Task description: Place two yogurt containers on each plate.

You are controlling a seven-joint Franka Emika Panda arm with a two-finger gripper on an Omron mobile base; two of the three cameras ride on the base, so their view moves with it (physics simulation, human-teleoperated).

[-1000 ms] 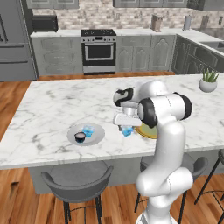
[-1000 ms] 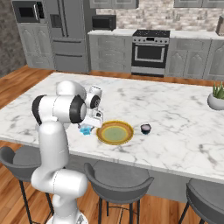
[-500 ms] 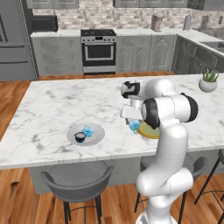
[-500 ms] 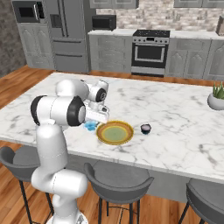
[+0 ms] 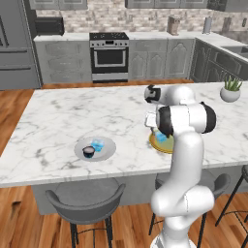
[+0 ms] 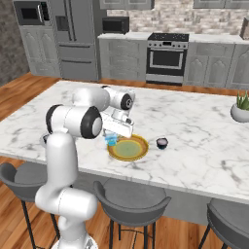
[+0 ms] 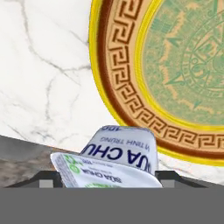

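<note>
Carried sideways from beside the yellow plate to above its near rim over the last second: a light blue yogurt cup, clamped in the claw at roughly half opening. Seen from the hand, printed lid up close and the plate's gold key-pattern border just past it, green centre beyond. Best handled, by the look of it, by travelling a little farther in over the green centre before lowering, then letting go only once the cup sits flat, clear of the raised rim. Elbow bent high above the worktop, forearm folded back, wrist angled down at the plate's near edge. Just beyond that plate on the marble, a dark yogurt cup, not yet collected. Well off to the plate's left, the grey plate, already loaded with one dark cup and one blue cup. Farther along, a potted plant.
</note>
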